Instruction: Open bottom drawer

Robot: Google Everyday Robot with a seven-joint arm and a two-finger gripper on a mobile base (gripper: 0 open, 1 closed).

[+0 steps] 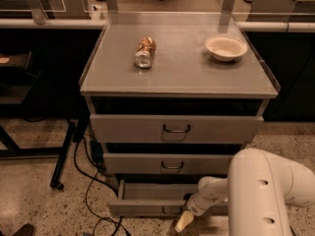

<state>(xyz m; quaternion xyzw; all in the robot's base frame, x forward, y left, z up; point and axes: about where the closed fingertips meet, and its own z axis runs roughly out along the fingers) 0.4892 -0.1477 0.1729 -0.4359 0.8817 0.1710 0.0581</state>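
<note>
Grey metal makes up the whole cabinet in the camera view: a flat counter above three stacked drawer fronts.

1. Task item. The bottom drawer is the lowest and shallowest front, close to the floor. It stands out toward the near side, proud of the middle drawer above it. A strip of its interior and its left side wall are exposed. The opening is partial, and part of the drawer body remains under the cabinet.

2. Pincer. The pincer sits low at the near face of the bottom drawer, right of centre, where the handle would be. Its cream tip points down and to the left. Whether it is apart, together or clamped on the handle cannot be told. The white arm fills the near right corner and covers the right end of the drawer.

3. Other items. The top drawer and the middle drawer are shut. A crushed can lies on the counter left of centre, with a pale bowl at far right. Dark cables trail on the floor at left.

4. Progress. Judged from the gap, opening is under way. What remains is more outward travel.
</note>
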